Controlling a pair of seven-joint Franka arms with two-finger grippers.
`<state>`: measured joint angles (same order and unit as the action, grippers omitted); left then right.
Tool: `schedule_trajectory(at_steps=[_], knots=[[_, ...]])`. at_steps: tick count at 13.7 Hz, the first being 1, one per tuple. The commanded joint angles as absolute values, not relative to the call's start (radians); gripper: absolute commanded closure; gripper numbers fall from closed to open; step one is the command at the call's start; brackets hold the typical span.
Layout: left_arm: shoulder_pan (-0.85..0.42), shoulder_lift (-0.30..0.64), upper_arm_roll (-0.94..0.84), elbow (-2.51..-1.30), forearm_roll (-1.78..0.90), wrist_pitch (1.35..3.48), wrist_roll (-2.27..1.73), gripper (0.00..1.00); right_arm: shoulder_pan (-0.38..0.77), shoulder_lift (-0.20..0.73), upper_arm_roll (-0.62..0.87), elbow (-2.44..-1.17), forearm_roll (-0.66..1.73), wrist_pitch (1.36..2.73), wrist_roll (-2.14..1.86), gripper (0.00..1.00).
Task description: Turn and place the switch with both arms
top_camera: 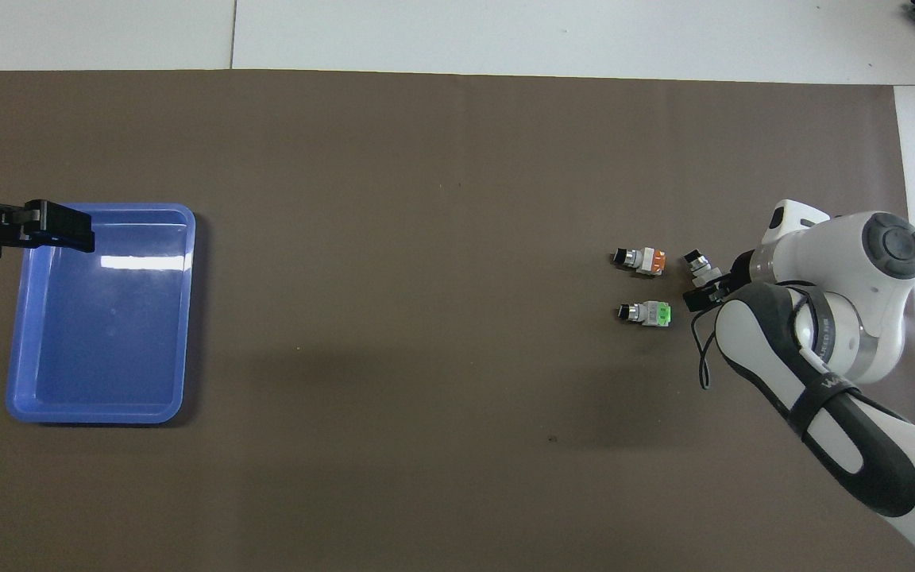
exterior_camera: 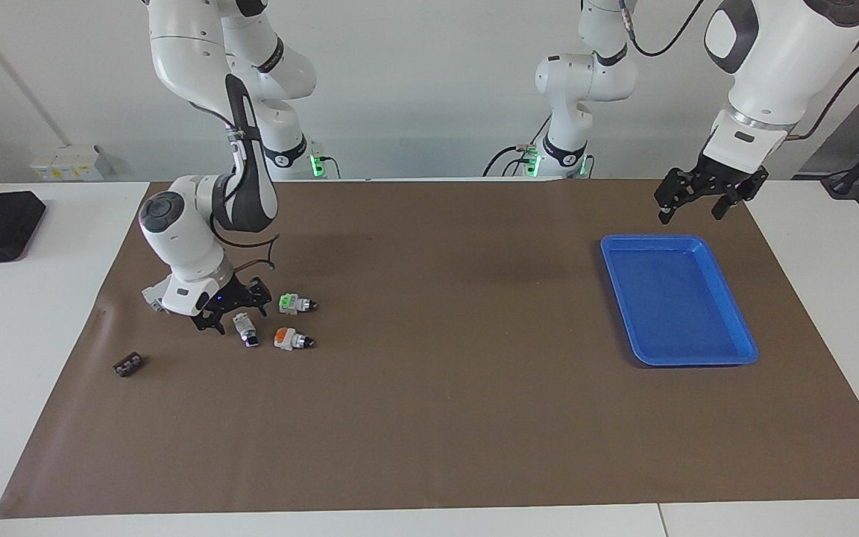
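Right hand (exterior_camera: 230,312) is hanging low, fingers spread, just beside the switch (exterior_camera: 245,329), orange mark; we cannot tell whether they are touching. The switch is lying toward the right arm's end of the surface (exterior_camera: 444,418), well in from the mat's edges. We are counting three switches in the open: this one, the green-marked switch (exterior_camera: 294,303) and the other orange-marked switch (exterior_camera: 289,339), all close together. A whitish piece (exterior_camera: 152,296) is showing partly under the right arm. One small black block (exterior_camera: 129,365). One blue tray (exterior_camera: 728,354) toward the left arm's end; wide bare mat is lying between. Left hand (exterior_camera: 692,207) is waiting, spread, over the tray's nearer rim.
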<state>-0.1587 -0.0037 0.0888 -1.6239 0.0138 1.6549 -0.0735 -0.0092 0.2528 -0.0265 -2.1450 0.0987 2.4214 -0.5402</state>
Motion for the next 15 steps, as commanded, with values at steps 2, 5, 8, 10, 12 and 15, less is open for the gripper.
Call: schedule_trajectory(at_steps=[2, 5, 8, 10, 12, 15], knots=[[-0.158, -0.023, 0.092, -1.64, 0.02, 1.646, -0.072, 0.0, -0.021, 0.253, -0.02, -2.148, 0.123, 2.434, -0.581, 0.91], [-0.158, -0.023, 0.092, -1.64, 0.02, 1.646, -0.071, 0.0, -0.017, 0.255, -0.021, -2.14, 0.117, 2.424, -0.586, 1.0], [-0.158, -0.023, 0.092, -1.64, 0.02, 1.646, -0.071, 0.0, 0.052, 0.255, -0.009, -2.09, 0.124, 2.387, -0.863, 1.0], [-0.158, -0.023, 0.092, -1.64, 0.02, 1.646, -0.071, 0.0, 0.061, 0.244, -0.009, -2.05, 0.118, 2.364, -0.868, 1.0], [-0.158, -0.023, 0.092, -1.64, 0.02, 1.646, -0.072, 0.0, 0.071, 0.213, -0.008, -2.01, 0.121, 2.31, -1.019, 1.0], [-0.158, -0.023, 0.092, -1.64, 0.02, 1.646, -0.071, 0.0, 0.072, 0.169, 0.014, -2.0, 0.234, 2.266, -1.121, 1.0]])
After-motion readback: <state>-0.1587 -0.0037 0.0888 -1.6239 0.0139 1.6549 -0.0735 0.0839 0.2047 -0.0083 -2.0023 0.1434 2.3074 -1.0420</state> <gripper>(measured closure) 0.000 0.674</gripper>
